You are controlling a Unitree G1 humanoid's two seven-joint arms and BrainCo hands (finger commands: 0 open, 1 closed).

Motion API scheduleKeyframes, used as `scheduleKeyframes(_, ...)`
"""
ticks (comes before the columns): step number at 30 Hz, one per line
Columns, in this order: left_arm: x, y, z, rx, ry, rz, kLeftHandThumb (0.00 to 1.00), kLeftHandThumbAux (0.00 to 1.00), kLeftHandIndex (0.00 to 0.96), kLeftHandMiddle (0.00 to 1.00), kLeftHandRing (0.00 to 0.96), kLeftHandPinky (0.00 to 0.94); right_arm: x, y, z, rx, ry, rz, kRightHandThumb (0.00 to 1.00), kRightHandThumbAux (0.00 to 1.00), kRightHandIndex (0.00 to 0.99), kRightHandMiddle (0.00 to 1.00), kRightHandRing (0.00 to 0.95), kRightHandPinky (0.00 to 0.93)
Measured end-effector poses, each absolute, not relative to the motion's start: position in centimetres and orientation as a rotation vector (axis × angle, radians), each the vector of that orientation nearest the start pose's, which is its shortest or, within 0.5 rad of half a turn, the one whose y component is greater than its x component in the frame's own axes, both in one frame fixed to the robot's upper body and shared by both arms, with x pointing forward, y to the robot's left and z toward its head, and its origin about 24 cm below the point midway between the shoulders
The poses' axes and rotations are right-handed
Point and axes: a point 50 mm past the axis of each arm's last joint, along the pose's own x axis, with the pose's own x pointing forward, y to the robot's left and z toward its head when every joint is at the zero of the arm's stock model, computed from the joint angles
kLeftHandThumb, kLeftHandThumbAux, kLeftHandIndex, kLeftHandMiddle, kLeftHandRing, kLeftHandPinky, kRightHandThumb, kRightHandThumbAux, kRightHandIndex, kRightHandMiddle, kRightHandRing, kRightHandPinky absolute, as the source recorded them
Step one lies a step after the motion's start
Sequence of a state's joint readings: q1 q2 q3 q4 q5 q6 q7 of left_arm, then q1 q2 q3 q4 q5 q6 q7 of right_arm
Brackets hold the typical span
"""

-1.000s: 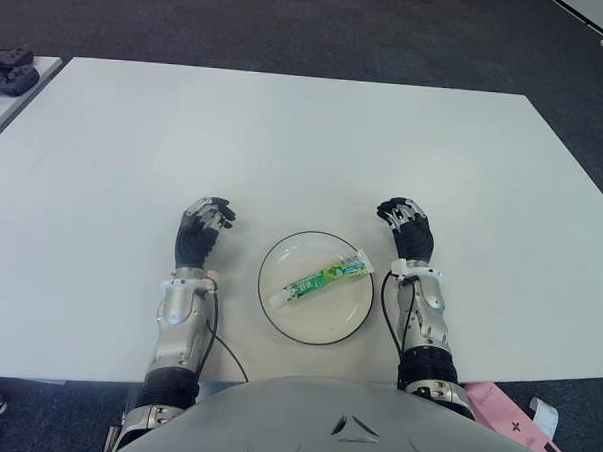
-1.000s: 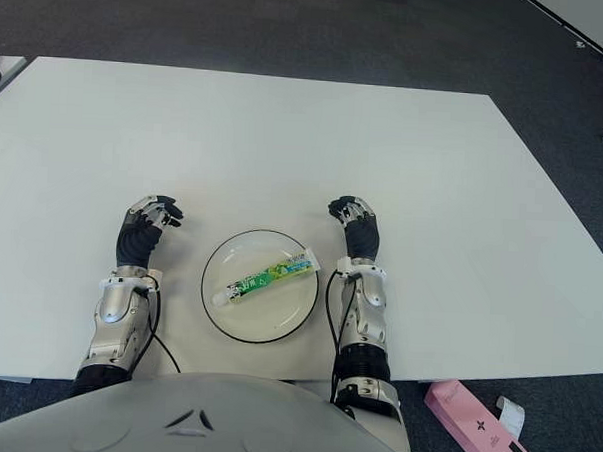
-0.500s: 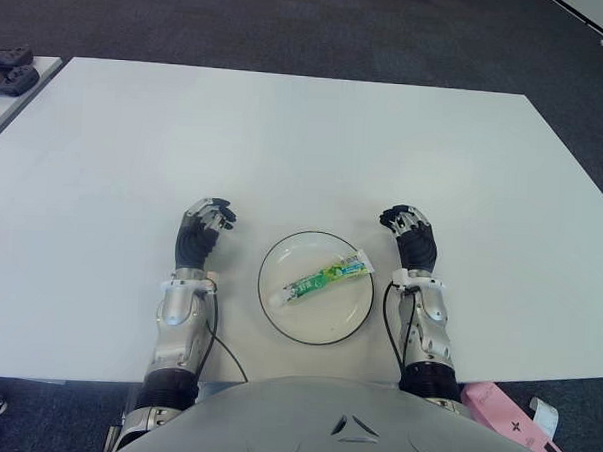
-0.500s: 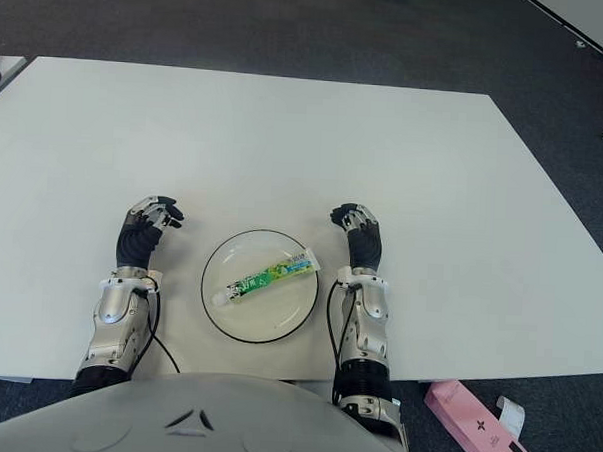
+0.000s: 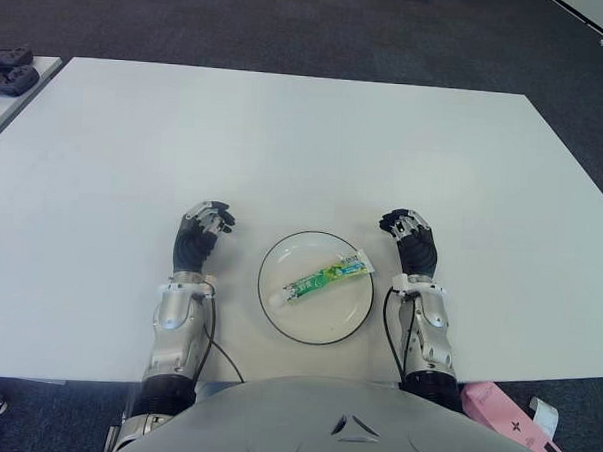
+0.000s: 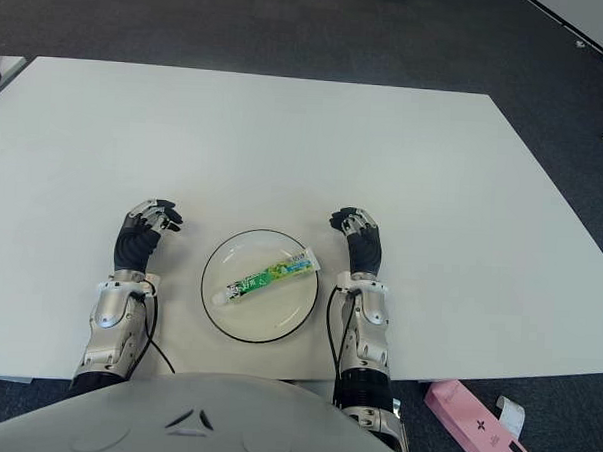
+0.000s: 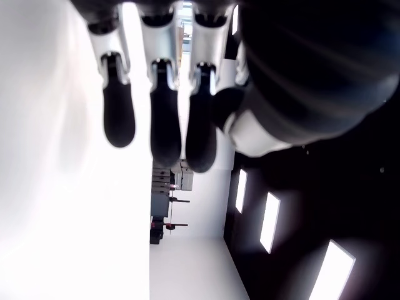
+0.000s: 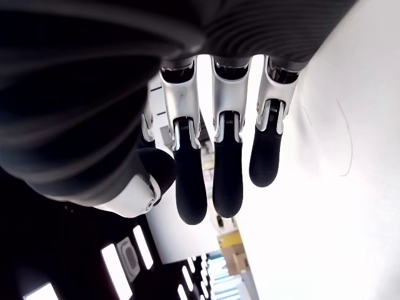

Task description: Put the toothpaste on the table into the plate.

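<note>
A green and white toothpaste tube (image 5: 325, 277) lies slantwise inside the white plate (image 5: 277, 320) with a dark rim, near the table's front edge. My left hand (image 5: 201, 233) shows to the left of the plate, fingers relaxed and holding nothing. My right hand (image 5: 413, 241) shows to the right of the plate, a little apart from its rim, fingers (image 8: 227, 181) loosely curved and empty. In the left wrist view the fingers (image 7: 165, 128) hang over bare table.
The white table (image 5: 305, 146) stretches wide beyond the plate. Dark devices (image 5: 10, 71) sit on another table at the far left. A pink box (image 5: 504, 413) lies on the floor beyond the table's front right edge.
Both arms have drawn back a little toward the table's front edge, the right one more. The toothpaste and plate have not moved.
</note>
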State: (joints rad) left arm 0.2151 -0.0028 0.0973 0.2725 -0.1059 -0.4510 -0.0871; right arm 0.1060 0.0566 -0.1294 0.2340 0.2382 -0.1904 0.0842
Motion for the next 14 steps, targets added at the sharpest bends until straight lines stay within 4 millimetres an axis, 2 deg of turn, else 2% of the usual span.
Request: scheduleKeyframes(14, 18.95, 18.42, -1.99, -0.073, 0.014, 0.109, 0.696, 0.721, 0.433, 0.548, 0.528, 0.508, 21.62, -17.35, -1.70, 0.285, 0.118, -0.144, 0.704, 0.727, 0.430, 0.506, 0.497, 0.488)
